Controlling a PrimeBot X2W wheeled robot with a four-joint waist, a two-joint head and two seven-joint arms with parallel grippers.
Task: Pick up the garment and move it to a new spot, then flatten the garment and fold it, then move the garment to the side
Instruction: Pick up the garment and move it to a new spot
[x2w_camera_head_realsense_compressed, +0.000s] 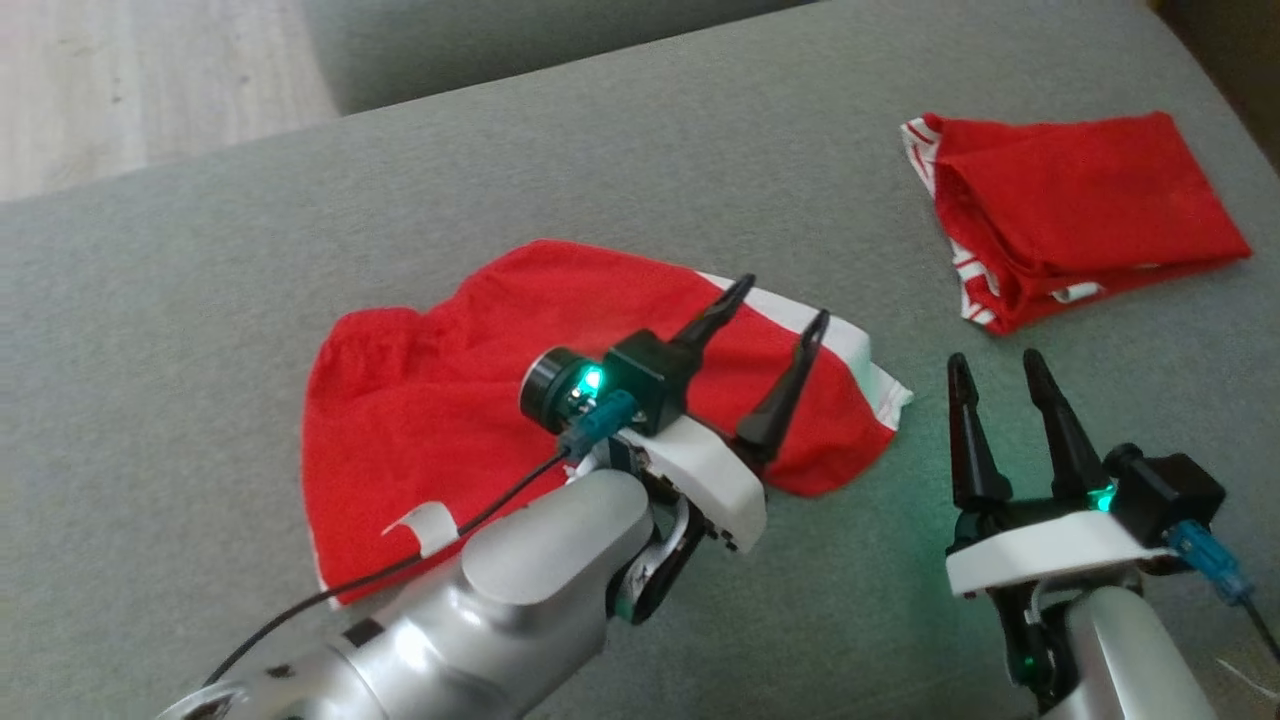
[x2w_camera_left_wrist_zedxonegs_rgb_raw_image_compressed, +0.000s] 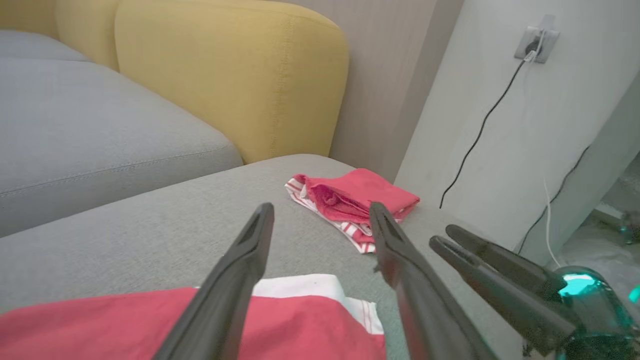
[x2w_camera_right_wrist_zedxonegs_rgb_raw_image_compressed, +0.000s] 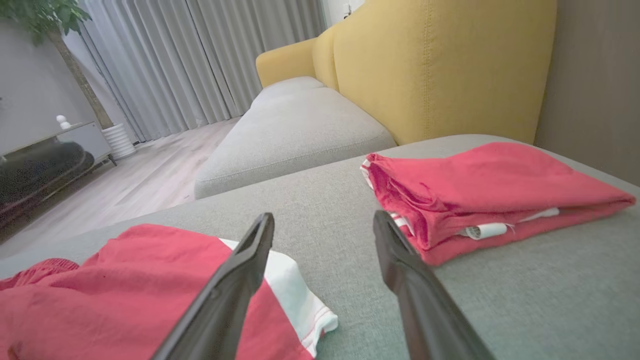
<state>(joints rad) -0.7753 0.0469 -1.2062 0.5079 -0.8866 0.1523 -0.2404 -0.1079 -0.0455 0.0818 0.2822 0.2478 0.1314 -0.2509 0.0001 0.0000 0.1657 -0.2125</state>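
- Your left forearm (x2w_camera_head_realsense_compressed: 480, 620) is the nearest thing in the head view. It rises pale and silver from the bottom edge, with a thin black cable (x2w_camera_head_realsense_compressed: 400, 565) trailing off it.
- Your left gripper (x2w_camera_head_realsense_compressed: 782, 300) hangs over the right end of the red garment (x2w_camera_head_realsense_compressed: 450, 400). Its two dark fingers are spread wide with nothing between them.
- Those fingers do not touch the cloth. From the left wrist, the tips reach just past the garment's edge, over bare cushion.
- You'll find the garment lying loosely spread, with some wrinkles, on the grey cushion (x2w_camera_head_realsense_compressed: 250, 250), roughly in the middle of the head view.
- Its white trim (x2w_camera_head_realsense_compressed: 845, 345) is at the right end, and a small white label (x2w_camera_head_realsense_compressed: 425, 525) curls up near the lower left edge.
- Your right gripper (x2w_camera_head_realsense_compressed: 994, 360) sits to the right of the garment, apart from it, over bare cushion. Its jaws are parted and hold nothing.
- A second red garment (x2w_camera_head_realsense_compressed: 1080, 220) lies folded at the far right of the cushion, well apart from the first. White striped trim shows along its left side.
- Beyond the cushion you can see a yellow backrest (x2w_camera_left_wrist_zedxonegs_rgb_raw_image_compressed: 225, 75), another grey seat cushion (x2w_camera_right_wrist_zedxonegs_rgb_raw_image_compressed: 295, 125), and pale wooden floor (x2w_camera_head_realsense_compressed: 130, 80).
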